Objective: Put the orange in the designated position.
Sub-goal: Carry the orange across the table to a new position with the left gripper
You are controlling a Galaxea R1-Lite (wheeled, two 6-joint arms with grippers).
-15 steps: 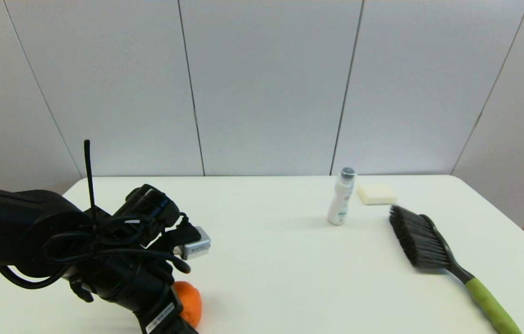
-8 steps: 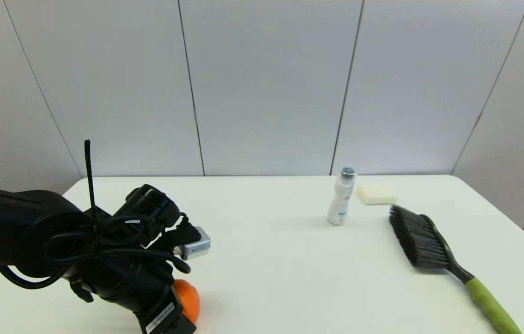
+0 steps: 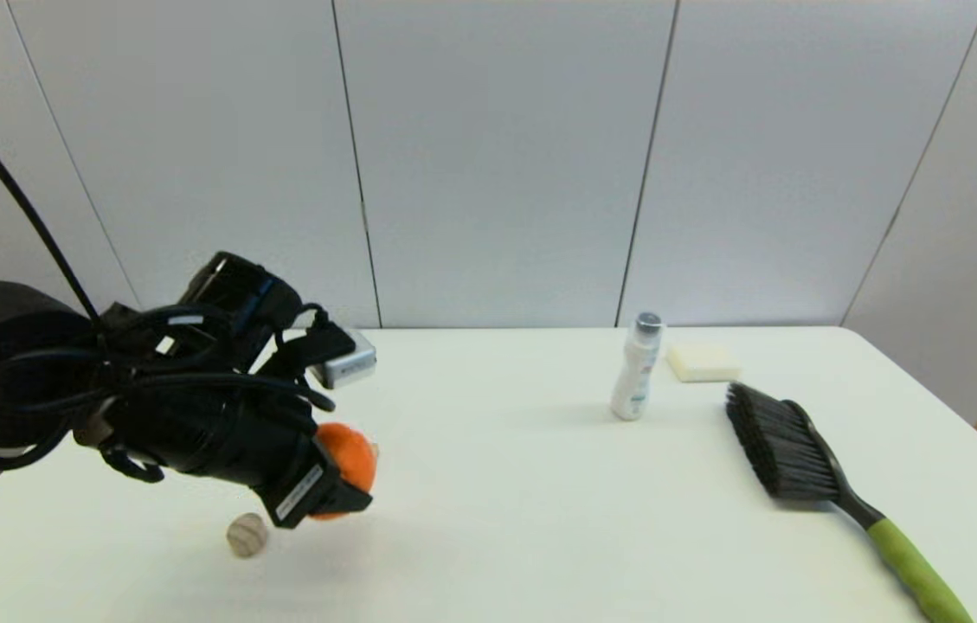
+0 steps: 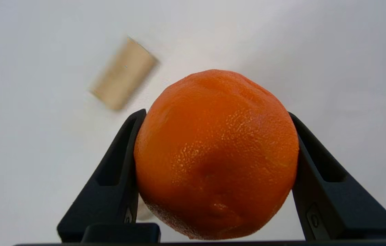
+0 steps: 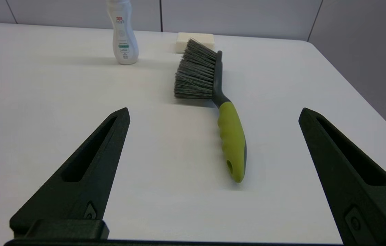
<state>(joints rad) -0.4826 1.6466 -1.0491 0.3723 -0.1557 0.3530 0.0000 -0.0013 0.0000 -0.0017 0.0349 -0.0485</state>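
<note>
Presently, the orange (image 4: 216, 153) is found clamped between the jaws of the left gripper (image 3: 348, 472) and carried clear of the surface (image 3: 523, 519), pressed on both flanks by the black fingers (image 4: 110, 184). The pickup is judged complete; the carry and the release onto the designated position are judged outstanding. That position bears no mark, so it cannot be located.

The right gripper (image 5: 213, 171) is recorded idle, jaws wide apart and holding nothing, with the brush (image 5: 213, 102) lying ahead of them.

Count of items:
- One orange, within the left jaws.
- One wooden ball (image 3: 247, 536), on the surface just below those jaws.
- One tan cylinder (image 4: 123, 78), blurred, beyond the orange in the left wrist view; nature undetermined.
- One white bottle (image 3: 637, 368), upright, well apart from both jaws.
- One sponge (image 3: 702, 362), just beside the bottle.
- One brush.
</note>
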